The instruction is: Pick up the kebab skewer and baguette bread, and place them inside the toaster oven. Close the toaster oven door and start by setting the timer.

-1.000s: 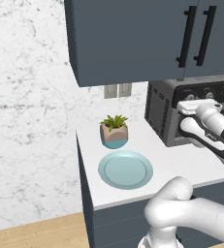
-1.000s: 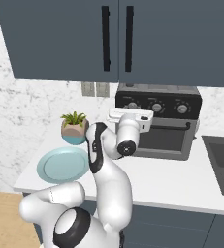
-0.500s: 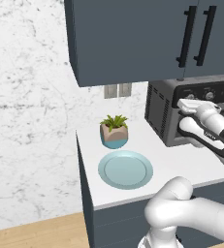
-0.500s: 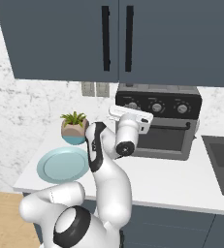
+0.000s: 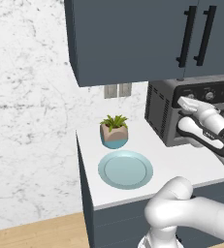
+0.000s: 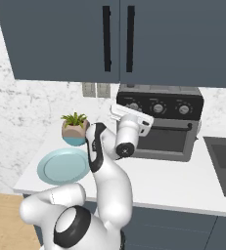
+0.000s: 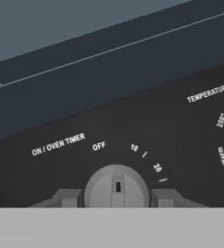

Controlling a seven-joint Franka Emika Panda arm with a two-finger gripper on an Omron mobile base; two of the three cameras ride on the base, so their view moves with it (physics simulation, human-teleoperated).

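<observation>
Since the earlier frames the hand has turned clockwise in place at the oven's control panel; nothing else on the counter has shifted. The gripper sits right at the ON / OVEN TIMER knob, its two grey fingertips standing one on each side of the knob, just beside its rim. Whether they press on it I cannot tell; the jaws stand only partly apart, spanning the knob's width.

The toaster oven stands on the white counter below the wall cabinets, and its black panel carries three silver knobs; the gripper is at the left one. The toaster oven door is shut, its bar handle running along the top edge. Through the glass the inside is too dark to make out.

Left of the oven lie one round light-blue plate, bare, and one small potted succulent just behind it. The upper cabinets show two black vertical handles.
</observation>
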